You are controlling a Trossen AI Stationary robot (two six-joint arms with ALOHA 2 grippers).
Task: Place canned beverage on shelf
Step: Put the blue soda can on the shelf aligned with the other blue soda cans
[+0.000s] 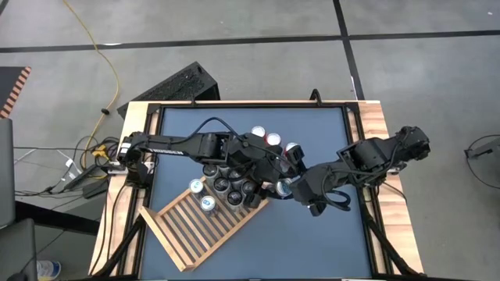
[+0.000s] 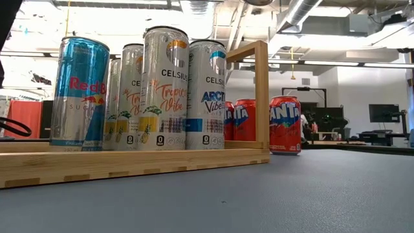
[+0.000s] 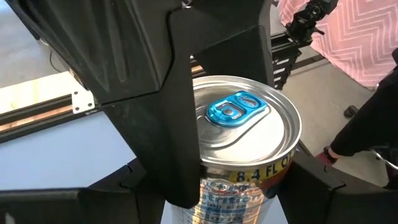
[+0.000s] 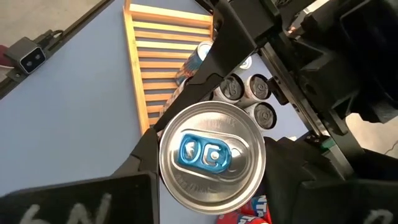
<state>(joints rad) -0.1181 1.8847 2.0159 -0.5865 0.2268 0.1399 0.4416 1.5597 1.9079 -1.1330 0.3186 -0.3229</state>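
A silver Red Bull can with a blue tab (image 3: pixel 245 127) is held up over the table's middle (image 1: pixel 285 186), just right of the light wooden slatted shelf (image 1: pixel 195 226). My right gripper (image 4: pixel 211 162) is shut on it. My left gripper (image 1: pixel 275 178) reaches in from the left, open, with its fingers on either side of the same can (image 3: pixel 227 180). I cannot tell whether they touch it. Several tall cans (image 2: pixel 162 90) stand upright on the shelf's far end (image 2: pixel 129 162). My right gripper pinches the can's side wall just below the top rim (image 4: pixel 163 163) between its two fingers. The fingers come from above, slanting down. The can stands upright in the hold, top up, clear of the table. One finger (image 3: pixel 181 143) shows against the can's side in the left wrist view.
Red Fanta cans (image 2: pixel 284 123) stand on the blue table mat behind and right of the shelf (image 1: pixel 273 140). The shelf lies at an angle, its near half bare slats (image 4: pixel 168 56). The table's wooden rim (image 1: pixel 383 156) frames the mat.
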